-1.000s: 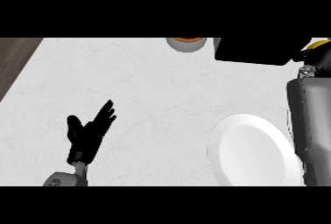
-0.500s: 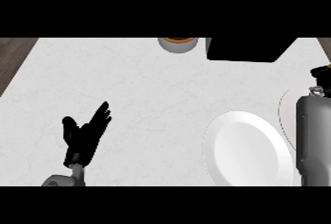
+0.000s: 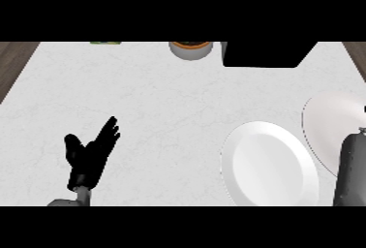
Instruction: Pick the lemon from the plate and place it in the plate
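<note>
We see the black left hand (image 3: 89, 155) at lower left over the white speckled table (image 3: 164, 101), fingers straight and spread, holding nothing. The large white oval plate (image 3: 268, 164) lies well to its right. Just beyond that plate, at the right edge, sits a second white plate (image 3: 328, 126), partly hidden by the grey right forearm (image 3: 350, 169). Right hand is out of view. We can't find the lemon. Far from the large plate: a small round cup (image 3: 190, 49) and a black box (image 3: 268, 54).

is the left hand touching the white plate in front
Apart. The head view shows bare counter between the open left hand and the white plate.
</note>
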`<state>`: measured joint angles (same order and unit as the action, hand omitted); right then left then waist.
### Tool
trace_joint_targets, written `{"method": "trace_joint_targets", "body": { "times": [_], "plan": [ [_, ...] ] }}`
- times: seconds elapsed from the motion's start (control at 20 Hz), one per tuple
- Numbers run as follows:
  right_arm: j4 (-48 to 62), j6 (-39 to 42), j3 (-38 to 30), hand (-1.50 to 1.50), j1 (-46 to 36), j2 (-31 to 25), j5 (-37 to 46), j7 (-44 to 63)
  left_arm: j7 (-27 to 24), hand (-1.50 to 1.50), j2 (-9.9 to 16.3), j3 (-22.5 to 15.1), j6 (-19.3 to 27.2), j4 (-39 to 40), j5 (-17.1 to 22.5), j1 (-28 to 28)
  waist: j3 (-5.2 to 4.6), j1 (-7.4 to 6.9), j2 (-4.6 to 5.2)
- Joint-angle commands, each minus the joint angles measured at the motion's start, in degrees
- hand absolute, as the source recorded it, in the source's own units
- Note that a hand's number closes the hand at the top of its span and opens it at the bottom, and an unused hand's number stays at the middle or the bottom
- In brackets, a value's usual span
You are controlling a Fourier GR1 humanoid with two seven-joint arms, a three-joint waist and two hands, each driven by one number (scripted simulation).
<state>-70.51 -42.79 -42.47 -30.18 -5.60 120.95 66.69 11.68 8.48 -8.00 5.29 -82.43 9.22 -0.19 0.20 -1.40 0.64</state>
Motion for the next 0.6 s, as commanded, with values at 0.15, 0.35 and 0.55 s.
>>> {"method": "trace_joint_targets", "body": {
  "times": [0.15,0.35,0.55],
  "plan": [
    [3.7,-16.6,-7.5,1.50,2.5,-1.5,-4.4,6.1,1.6,0.00,1.0,0.7,0.2,-0.6,-0.3,-0.1,-0.03,0.65,-0.24],
    [8.9,-6.4,-14.7,-1.50,1.6,-0.4,-16.3,3.1,0.0,0.00,0.5,0.6,0.0,-0.2,-0.3,1.6,-0.03,1.09,-0.47],
    [20.7,-8.7,-14.4,-1.50,0.4,-7.5,-32.1,-6.9,0.8,0.00,0.2,1.1,0.5,1.2,-0.5,0.6,0.01,1.21,-0.43]
  ]
}}
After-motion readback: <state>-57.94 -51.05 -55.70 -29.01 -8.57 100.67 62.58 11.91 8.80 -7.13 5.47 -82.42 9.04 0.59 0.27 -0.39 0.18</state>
